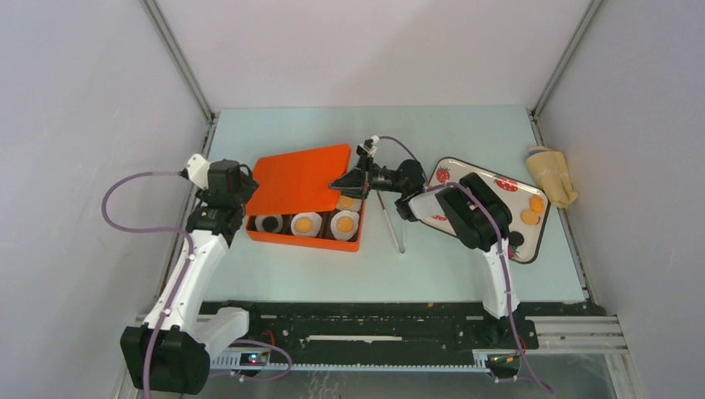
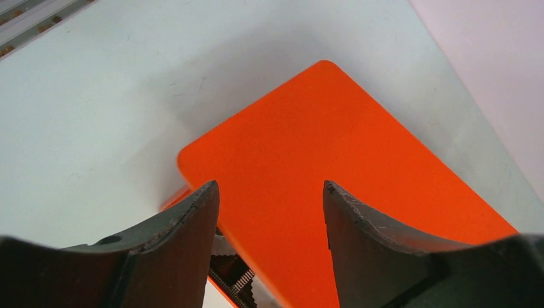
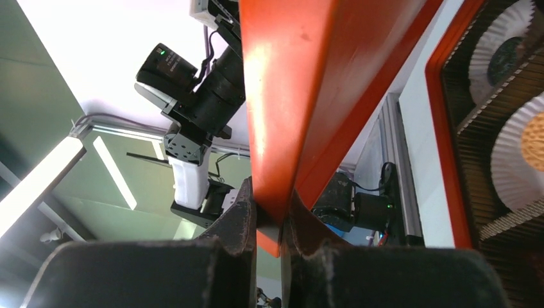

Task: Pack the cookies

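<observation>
An orange box (image 1: 303, 237) holds white paper cups, some with cookies (image 1: 306, 223) in them; one cup (image 1: 269, 223) has a dark centre. More cookies (image 1: 529, 218) lie on the strawberry-print tray (image 1: 499, 237). The orange lid (image 1: 299, 179) hangs tilted over the back of the box. My right gripper (image 1: 344, 184) is shut on the lid's right edge, and the right wrist view shows the lid (image 3: 289, 96) pinched in that gripper (image 3: 269, 208). My left gripper (image 1: 246, 191) is open at the lid's left end, its fingers (image 2: 192, 218) spread over the lid (image 2: 333, 147) without touching it.
A thin metal tool (image 1: 391, 220) lies on the table between box and tray. A beige cloth (image 1: 551, 174) sits at the right edge by the wall. Grey walls enclose the table on three sides.
</observation>
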`<state>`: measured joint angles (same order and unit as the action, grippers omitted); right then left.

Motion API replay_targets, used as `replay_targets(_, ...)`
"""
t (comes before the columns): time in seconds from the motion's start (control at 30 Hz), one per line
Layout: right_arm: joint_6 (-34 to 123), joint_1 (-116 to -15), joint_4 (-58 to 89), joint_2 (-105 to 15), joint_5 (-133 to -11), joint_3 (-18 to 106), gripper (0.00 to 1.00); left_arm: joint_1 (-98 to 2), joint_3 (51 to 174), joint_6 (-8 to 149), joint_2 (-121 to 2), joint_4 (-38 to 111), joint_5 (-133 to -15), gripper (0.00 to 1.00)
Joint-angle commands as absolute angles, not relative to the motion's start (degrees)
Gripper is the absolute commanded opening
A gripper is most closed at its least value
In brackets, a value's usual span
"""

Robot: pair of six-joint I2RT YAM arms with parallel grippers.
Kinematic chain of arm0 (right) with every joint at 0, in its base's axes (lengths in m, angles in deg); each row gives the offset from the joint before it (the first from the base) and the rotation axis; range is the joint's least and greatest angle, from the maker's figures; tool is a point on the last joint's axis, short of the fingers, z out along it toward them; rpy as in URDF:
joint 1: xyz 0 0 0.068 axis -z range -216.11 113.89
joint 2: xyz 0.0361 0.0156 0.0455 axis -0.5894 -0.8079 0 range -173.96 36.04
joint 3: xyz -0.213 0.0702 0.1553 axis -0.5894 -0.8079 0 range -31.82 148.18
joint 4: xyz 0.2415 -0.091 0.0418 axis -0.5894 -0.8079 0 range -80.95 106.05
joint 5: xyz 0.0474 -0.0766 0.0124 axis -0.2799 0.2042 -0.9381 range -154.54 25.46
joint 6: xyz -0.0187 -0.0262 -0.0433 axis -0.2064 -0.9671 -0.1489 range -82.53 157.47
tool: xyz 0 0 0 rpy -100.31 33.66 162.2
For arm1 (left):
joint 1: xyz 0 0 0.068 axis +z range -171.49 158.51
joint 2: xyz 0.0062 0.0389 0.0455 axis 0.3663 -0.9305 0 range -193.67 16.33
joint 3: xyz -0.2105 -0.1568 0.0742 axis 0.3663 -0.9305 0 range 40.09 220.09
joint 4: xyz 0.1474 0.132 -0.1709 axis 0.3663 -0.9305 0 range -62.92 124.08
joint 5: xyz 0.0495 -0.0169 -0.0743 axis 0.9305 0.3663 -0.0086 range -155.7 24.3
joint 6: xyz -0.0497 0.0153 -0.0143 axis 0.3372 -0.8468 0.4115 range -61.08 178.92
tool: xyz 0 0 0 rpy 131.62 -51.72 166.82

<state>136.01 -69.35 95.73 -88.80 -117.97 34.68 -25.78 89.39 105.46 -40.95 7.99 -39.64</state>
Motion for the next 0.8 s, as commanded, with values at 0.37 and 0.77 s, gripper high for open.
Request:
replay_targets(0.37,133.9,-68.3,101.6,-85.6,-123.2,22.1,0.00,-24.4,84.4,107.1,-45.6,14.2,-32.6,0.66)
replay_targets(0.77,133.3,-68.8,101.7,-86.4,-123.3,18.7,0.00,-24.2,81.1,106.0,-47.4,19.3,-36.2,0.65)
